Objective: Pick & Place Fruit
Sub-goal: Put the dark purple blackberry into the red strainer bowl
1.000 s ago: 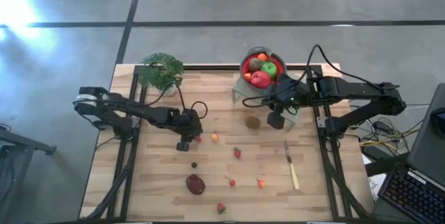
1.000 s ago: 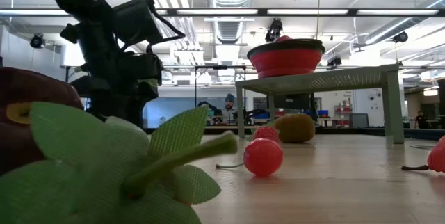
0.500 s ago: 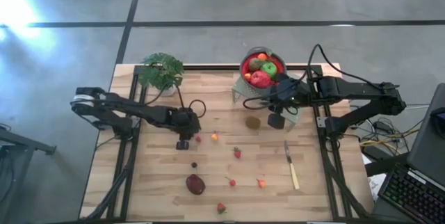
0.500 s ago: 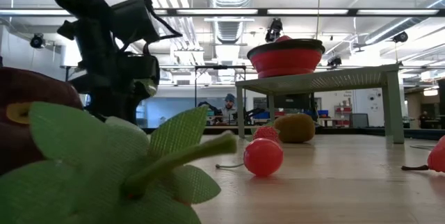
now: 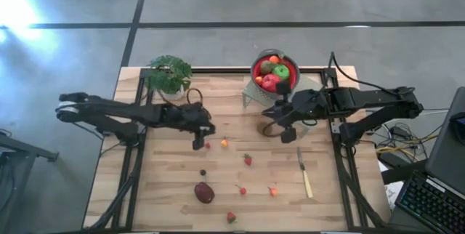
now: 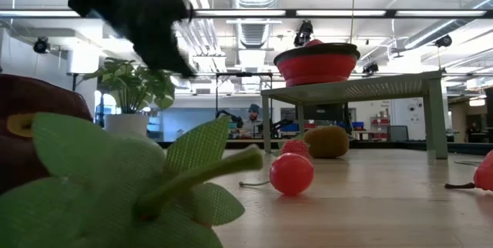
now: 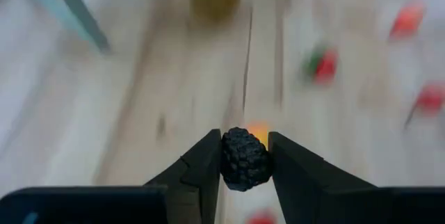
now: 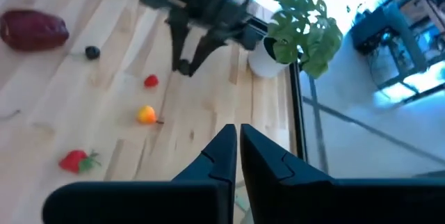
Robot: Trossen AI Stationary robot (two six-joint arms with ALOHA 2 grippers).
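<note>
- Since a second ago, we see the left gripper (image 5: 197, 144) has swung up and toward the table's middle, and the right gripper (image 5: 288, 134) has risen a little.
- We note the wooden table (image 5: 167, 190) carries a grey stand (image 6: 350, 90) with the red bowl (image 5: 256, 67) on it, holding a red apple (image 5: 271, 83), a green apple (image 5: 281, 71) and smaller fruit.
- We see the plum (image 5: 204, 192) lying near the front edge, well apart from both grippers.
- We find the kiwi (image 6: 326, 142) just beside the right gripper, whose fingers are pressed together on nothing.
- We see the left gripper clamped on a small black berry (image 7: 244, 158).
- We see strawberries (image 5: 248, 160) and a small orange fruit (image 5: 224, 143) scattered between the arms.
</note>
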